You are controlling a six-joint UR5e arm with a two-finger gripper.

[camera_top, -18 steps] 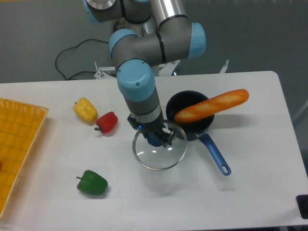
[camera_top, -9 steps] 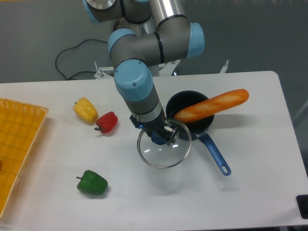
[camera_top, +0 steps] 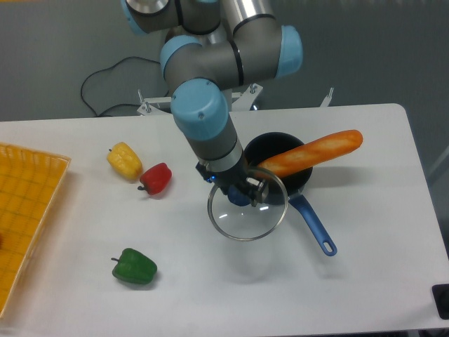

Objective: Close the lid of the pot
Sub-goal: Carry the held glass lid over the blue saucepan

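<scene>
Your jaws are clamped on the knob of the lid (camera_top: 247,211), holding it above the desk (camera_top: 365,274) beside the pot (camera_top: 280,168), which holds a baguette (camera_top: 309,154).

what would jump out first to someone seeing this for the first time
The gripper at the table's centre, shut on the blue knob of the glass lid, which it holds just left of the pot. Next, the long orange baguette lying across the pot's mouth, jutting out to the right. A yellow pepper, red pepper and green pepper sit further left.
</scene>
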